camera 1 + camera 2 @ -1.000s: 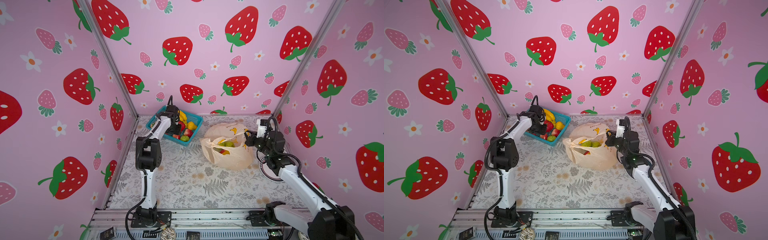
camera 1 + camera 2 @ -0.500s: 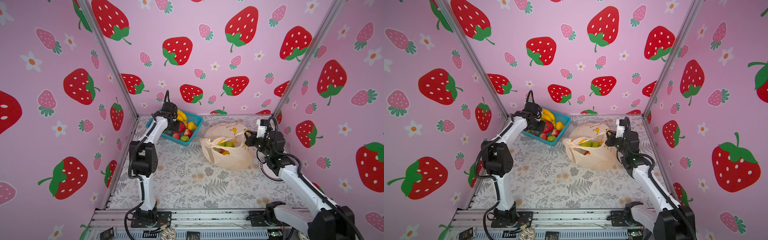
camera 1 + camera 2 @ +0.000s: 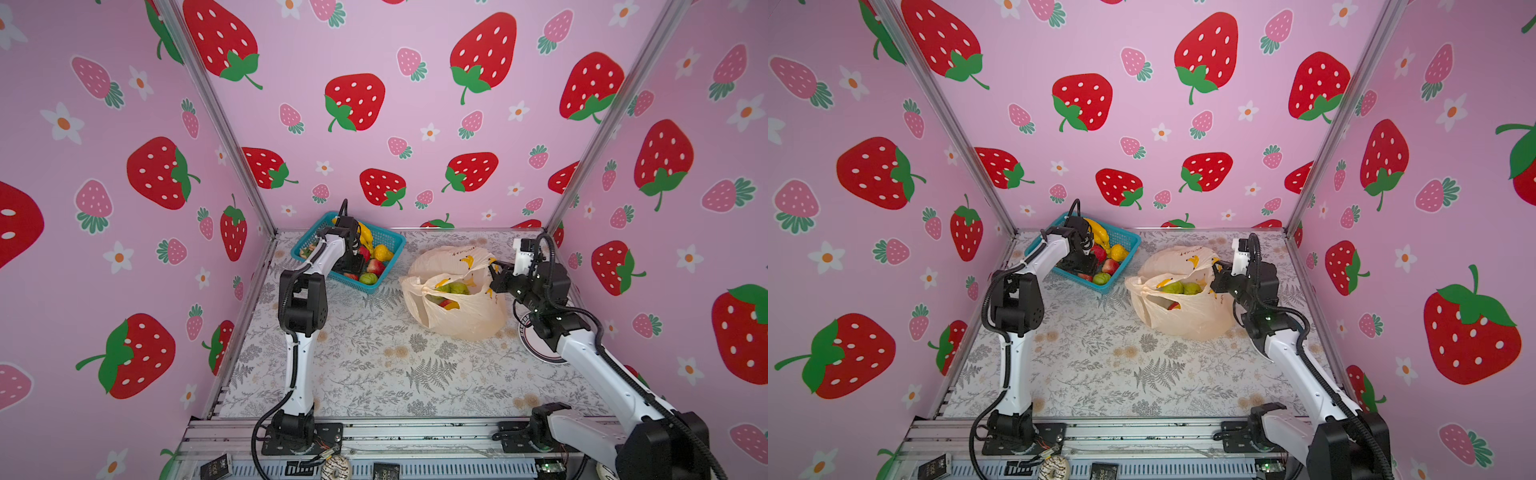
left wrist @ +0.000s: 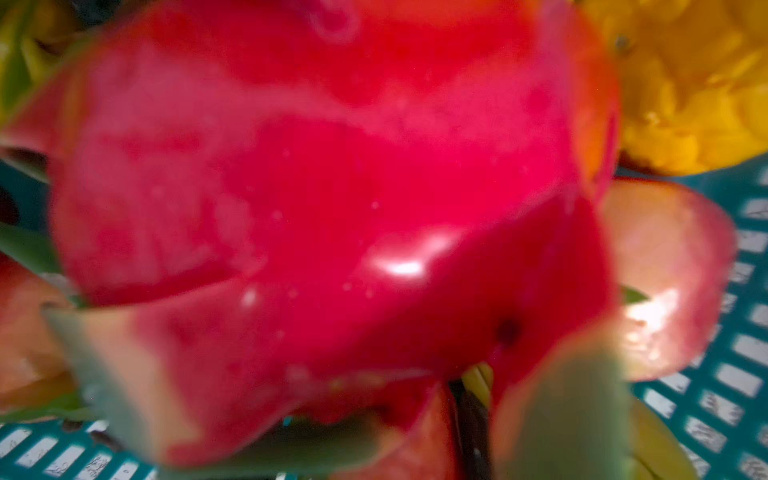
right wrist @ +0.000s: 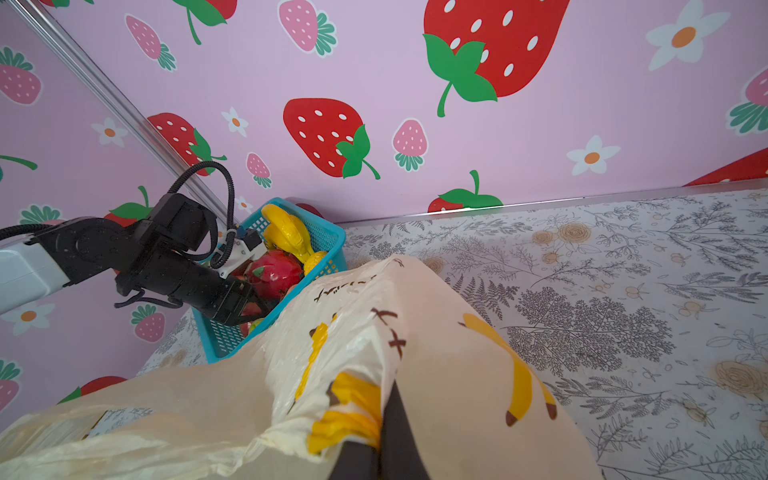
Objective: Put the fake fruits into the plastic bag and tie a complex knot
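The left gripper (image 5: 255,301) has dipped, jaws parted, over the glossy pink-red dragon fruit (image 5: 272,272); right gripper (image 3: 495,272) still pinches the peach plastic bag (image 3: 465,322).

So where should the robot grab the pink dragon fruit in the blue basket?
The dragon fruit is probably best pinched across its round red middle, not by the thin green-tipped scales that stick out. Coming from above looks best: the basket wall and the bananas crowd its sides, while its top is bare. The left pincer hangs right beside it.
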You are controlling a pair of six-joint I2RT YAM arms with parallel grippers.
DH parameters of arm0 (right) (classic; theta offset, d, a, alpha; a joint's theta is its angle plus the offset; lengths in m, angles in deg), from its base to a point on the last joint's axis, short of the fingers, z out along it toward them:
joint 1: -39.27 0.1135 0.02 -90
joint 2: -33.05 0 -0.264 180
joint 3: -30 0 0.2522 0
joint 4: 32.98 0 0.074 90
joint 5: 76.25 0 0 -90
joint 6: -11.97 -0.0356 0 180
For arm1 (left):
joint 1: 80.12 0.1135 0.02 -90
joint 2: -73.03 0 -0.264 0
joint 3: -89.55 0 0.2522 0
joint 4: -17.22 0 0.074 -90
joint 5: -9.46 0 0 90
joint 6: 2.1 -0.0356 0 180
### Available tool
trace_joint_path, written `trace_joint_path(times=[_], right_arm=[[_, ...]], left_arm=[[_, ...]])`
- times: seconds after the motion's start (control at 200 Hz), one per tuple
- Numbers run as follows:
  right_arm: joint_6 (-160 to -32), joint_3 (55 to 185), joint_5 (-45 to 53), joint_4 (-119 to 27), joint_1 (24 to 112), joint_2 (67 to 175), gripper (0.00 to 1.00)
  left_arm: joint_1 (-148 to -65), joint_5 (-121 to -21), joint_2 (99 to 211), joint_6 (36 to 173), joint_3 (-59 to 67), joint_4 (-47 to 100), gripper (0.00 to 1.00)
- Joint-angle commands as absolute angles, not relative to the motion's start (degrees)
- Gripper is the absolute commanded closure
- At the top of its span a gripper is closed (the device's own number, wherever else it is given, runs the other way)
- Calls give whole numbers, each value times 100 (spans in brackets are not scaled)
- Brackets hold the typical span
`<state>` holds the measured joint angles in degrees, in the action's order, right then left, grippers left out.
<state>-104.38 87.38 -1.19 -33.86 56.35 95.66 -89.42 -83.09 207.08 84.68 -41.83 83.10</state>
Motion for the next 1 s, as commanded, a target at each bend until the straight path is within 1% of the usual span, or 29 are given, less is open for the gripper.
trace_joint_path(times=[0.0,0.09,0.29,0.39,0.595,0.675,0.755,0.89,0.971,0.996], right_arm=[[-10492,8670,-180,-3189,5610,9508,100],[-10483,8657,-146,-3185,5606,9499,100],[-10484,8657,-150,-3189,5606,9518,100],[-10484,8654,-150,-3180,5606,9526,100],[-10484,8648,-136,-3170,5606,9545,100],[-10484,8665,-168,-3179,5606,9580,100],[-10467,8659,-122,-3189,5606,9555,100],[-10466,8658,-121,-3188,5606,9559,100],[-10466,8657,-102,-3178,5606,9567,100],[-10462,8657,-94,-3185,5606,9578,100]], left_arm=[[-8905,-8274,20911,8446,-4333,8739,35],[-8905,-8269,21000,8447,-4418,8788,38],[-8908,-8151,20776,8525,-4467,8727,55],[-8903,-8177,20420,8586,-4301,8559,60],[-8907,-8264,19227,8787,-3432,7961,65],[-8930,-8235,18606,8930,-2923,7676,66],[-9013,-8099,17814,9101,-2105,7205,67],[-9372,-7563,16392,9410,-339,6023,67],[-9648,-7309,15805,9604,503,5432,67],[-9729,-7039,15669,9685,751,5271,67]])
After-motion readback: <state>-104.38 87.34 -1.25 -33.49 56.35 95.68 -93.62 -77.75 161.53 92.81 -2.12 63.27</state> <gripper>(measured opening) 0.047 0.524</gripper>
